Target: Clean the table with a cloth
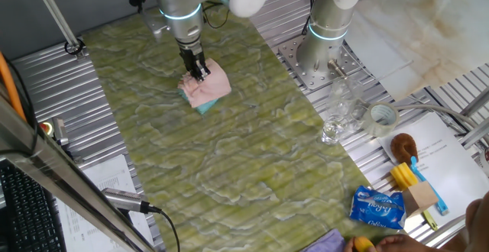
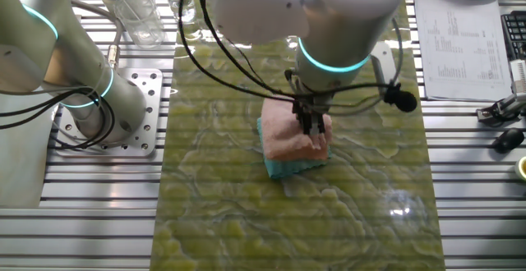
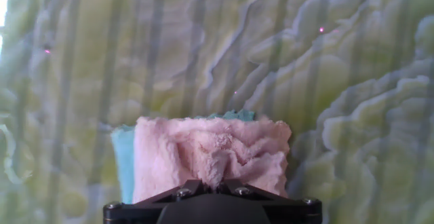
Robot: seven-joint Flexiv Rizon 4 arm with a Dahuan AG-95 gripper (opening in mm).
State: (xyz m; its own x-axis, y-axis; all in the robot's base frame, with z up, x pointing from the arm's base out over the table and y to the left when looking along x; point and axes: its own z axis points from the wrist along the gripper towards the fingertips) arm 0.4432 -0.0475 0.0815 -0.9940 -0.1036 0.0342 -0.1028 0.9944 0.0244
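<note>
The cloth lies on the green-yellow marbled table, pink face up with a teal edge showing under it. My gripper stands straight down on it, shut on a pinched fold of the pink fabric. From the other fixed view the cloth sits near the middle of the table, with the gripper pressed into its right part. In the hand view the cloth fills the lower centre and bunches up between the jaws of the gripper.
A second arm's base stands on the ribbed metal at the right. Clear glasses, a tape roll, a brush and a blue packet lie off the table's right edge. A purple cloth is at the bottom.
</note>
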